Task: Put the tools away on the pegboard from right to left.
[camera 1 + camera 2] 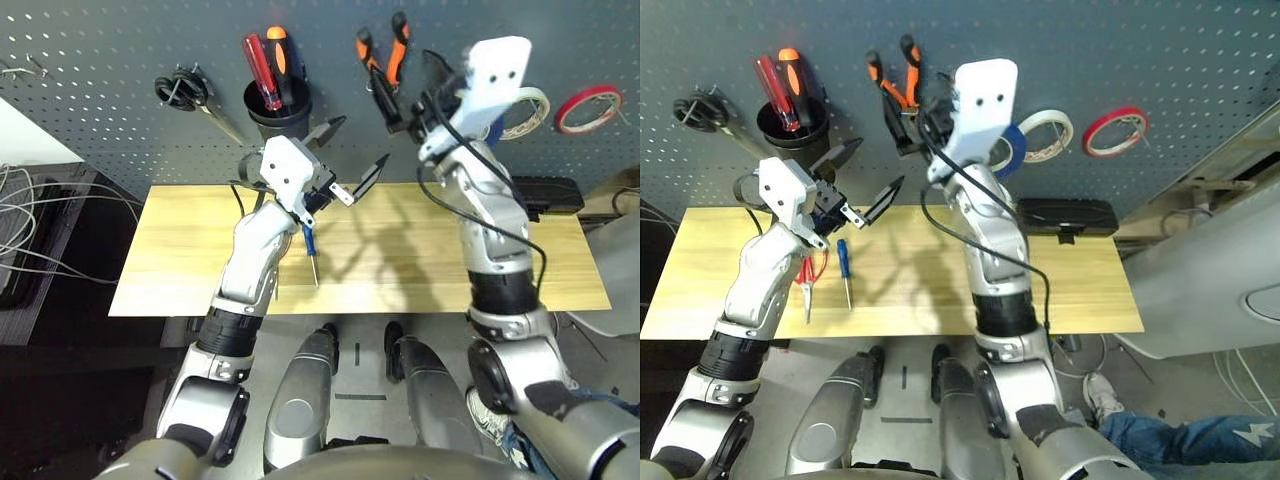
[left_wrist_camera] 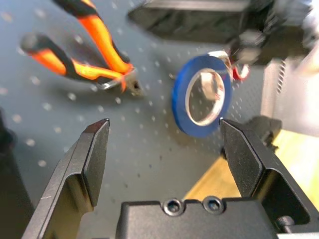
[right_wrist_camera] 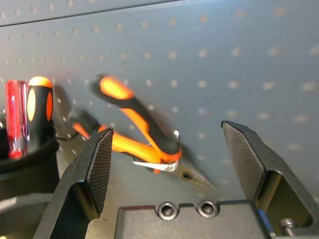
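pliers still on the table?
No, the pliers hang from a hook on the pegboard, in front of the open right gripper.

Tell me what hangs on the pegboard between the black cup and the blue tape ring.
The orange-and-black-handled pliers hang between black cup and blue tape ring on the pegboard, per the right eye view.

Workshop bench, grey pegboard (image 1: 120, 60) hung with tools, wooden tabletop (image 1: 400, 270)
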Action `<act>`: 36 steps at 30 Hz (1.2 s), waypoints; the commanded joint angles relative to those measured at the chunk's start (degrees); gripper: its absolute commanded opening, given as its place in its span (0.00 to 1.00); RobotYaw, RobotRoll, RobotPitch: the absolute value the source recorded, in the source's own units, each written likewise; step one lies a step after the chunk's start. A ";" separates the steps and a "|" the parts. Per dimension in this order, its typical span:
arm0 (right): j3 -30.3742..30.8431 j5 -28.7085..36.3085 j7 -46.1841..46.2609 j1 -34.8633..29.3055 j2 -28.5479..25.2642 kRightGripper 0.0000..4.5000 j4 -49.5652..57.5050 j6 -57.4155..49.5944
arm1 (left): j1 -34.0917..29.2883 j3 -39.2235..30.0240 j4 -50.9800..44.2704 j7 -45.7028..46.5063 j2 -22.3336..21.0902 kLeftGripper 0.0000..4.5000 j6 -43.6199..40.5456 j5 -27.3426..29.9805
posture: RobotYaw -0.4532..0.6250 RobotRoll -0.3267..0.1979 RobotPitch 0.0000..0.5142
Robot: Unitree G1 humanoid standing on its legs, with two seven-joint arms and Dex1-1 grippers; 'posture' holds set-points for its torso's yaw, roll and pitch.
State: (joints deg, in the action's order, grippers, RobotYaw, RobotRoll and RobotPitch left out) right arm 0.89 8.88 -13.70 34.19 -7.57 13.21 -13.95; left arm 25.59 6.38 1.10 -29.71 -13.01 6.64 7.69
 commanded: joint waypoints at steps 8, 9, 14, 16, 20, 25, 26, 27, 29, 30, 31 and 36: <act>3.01 -0.43 -5.06 -10.85 -5.23 0.99 4.44 -2.40 | -3.61 4.72 4.55 -3.02 -1.82 1.00 -4.58 -3.78 | 0.55 0.62 0.55; 3.52 -0.16 -5.57 -11.78 -5.37 0.99 4.20 -3.38 | -3.79 5.36 5.46 -2.99 -2.18 1.00 -5.13 -4.84 | 0.55 0.62 0.55; 5.78 -0.69 -8.24 -17.04 -7.00 0.99 1.24 -5.23 | -3.50 6.73 9.82 0.66 -3.57 1.00 -10.30 -10.87 | 0.56 0.62 0.56; 6.44 -0.41 -9.13 -18.11 -7.36 0.99 -0.08 -6.22 | -3.08 6.19 11.29 2.28 -3.34 1.00 -11.79 -11.78 | 0.56 0.62 0.57; 7.26 0.26 -10.57 -19.18 -7.76 0.99 -3.56 -10.96 | -1.78 5.49 16.51 6.31 -3.44 1.00 -13.24 -14.18 | 0.56 0.62 0.58; 8.29 -1.22 -11.48 -18.93 -8.39 0.99 -7.06 -11.33 | -0.27 4.38 21.52 10.91 -3.28 1.00 -16.03 -16.10 | 0.56 0.62 0.59; 8.62 -1.37 -11.70 -18.63 -8.41 0.99 -7.86 -12.00 | -0.10 4.23 22.33 11.57 -3.22 1.00 -16.56 -16.34 | 0.56 0.62 0.60; 8.84 -1.47 -11.84 -18.49 -8.40 0.99 -8.26 -12.46 | -0.08 4.17 22.72 11.94 -3.20 1.00 -16.90 -16.48 | 0.56 0.62 0.60; 9.47 -1.66 -12.16 -18.13 -8.20 0.99 -8.79 -13.04 | 0.31 3.12 24.64 14.41 -2.79 1.00 -18.81 -17.01 | 0.56 0.62 0.61; 9.77 -1.66 -12.32 -18.06 -8.10 0.99 -8.80 -13.32 | 0.54 2.50 25.56 15.43 -2.47 1.00 -19.64 -16.93 | 0.56 0.62 0.61; 10.04 -1.68 -12.42 -18.02 -8.04 0.99 -8.81 -13.55 | 0.75 1.75 26.33 16.37 -1.99 1.00 -20.68 -16.59 | 0.56 0.62 0.61; 10.83 -1.23 -12.76 -18.17 -7.64 0.99 -8.39 -15.43 | 1.28 -0.85 27.44 17.99 0.22 1.00 -25.21 -14.90 | 0.56 0.62 0.63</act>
State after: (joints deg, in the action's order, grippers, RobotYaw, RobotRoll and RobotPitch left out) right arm 10.42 7.85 -25.97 16.68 -15.58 4.92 -28.01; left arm 27.59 5.86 27.51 -12.06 -13.27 -16.81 -7.99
